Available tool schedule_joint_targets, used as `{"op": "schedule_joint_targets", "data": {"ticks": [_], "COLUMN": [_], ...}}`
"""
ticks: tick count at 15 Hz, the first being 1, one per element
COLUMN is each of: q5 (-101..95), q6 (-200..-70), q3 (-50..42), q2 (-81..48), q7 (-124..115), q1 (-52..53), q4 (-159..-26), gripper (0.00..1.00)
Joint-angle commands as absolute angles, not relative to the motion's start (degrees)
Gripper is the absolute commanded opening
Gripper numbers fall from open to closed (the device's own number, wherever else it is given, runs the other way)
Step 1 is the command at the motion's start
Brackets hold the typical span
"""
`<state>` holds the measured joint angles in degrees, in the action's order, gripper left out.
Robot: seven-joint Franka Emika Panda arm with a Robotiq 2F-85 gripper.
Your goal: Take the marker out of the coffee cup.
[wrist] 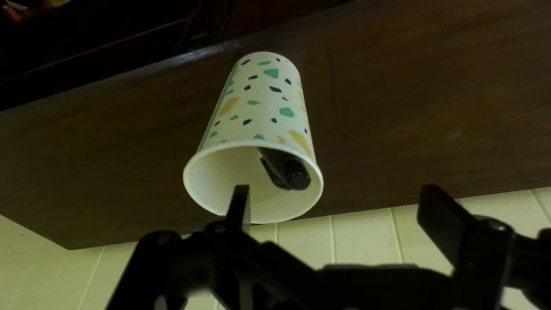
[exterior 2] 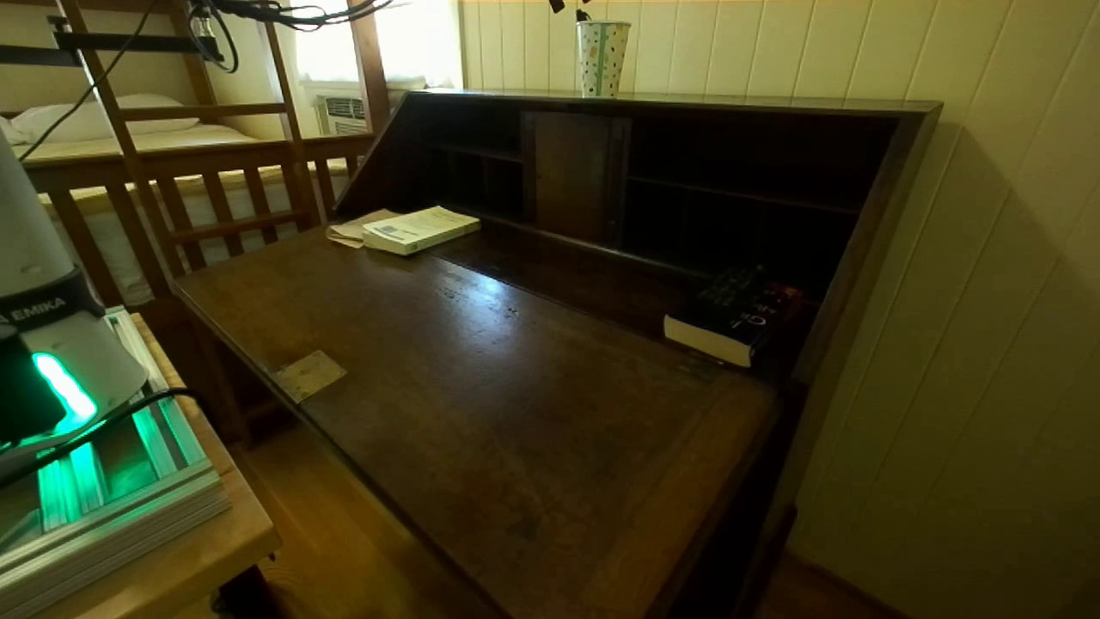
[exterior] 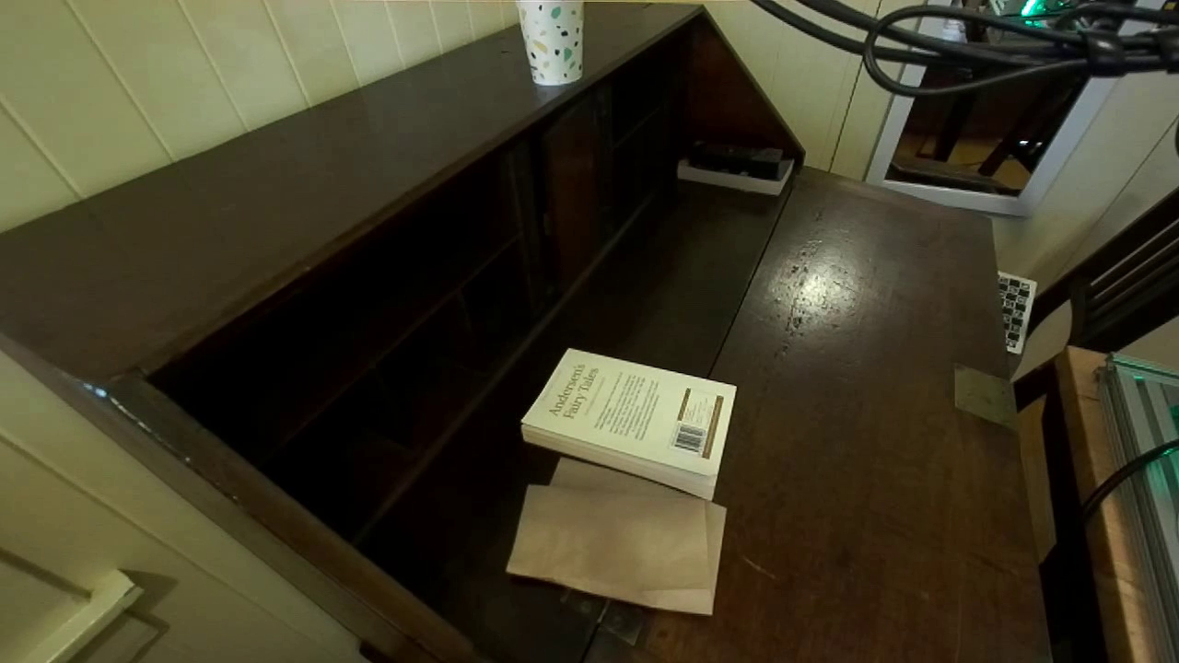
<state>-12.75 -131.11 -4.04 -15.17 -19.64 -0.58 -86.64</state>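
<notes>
Jaws spread wide, the gripper (wrist: pixel 335 193) hangs near the coffee cup (wrist: pixel 264 101). Inside, toward three o'clock in the wrist view, leans the marker (wrist: pixel 286 168), probably light, hard, slippery; I'd pinch its top.

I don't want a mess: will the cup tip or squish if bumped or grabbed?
The cup probably tips easily: it's tall and narrows downward. It looks like thin paper, so a squeeze may crumple it. It stands near the front edge of the desk top, so a push that way might drop it.
</notes>
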Motion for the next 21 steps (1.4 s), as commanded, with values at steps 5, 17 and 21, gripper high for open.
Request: {"op": "schedule_joint_targets", "data": {"ticks": [5, 17, 21], "q5": [-14.1, -14.4, -14.5], "q6": [-130.2, -130.0, -129.9], "q3": [-6.2, -7.2, -7.3], "q2": [-16.0, -16.7, -16.7], "q7": [-27.0, -28.7, -28.7], "q1": [1.0, 1.1, 1.1], "q4": [-85.3, -85.1, -85.0], "gripper": [0.73, 0.10, 0.05]}}
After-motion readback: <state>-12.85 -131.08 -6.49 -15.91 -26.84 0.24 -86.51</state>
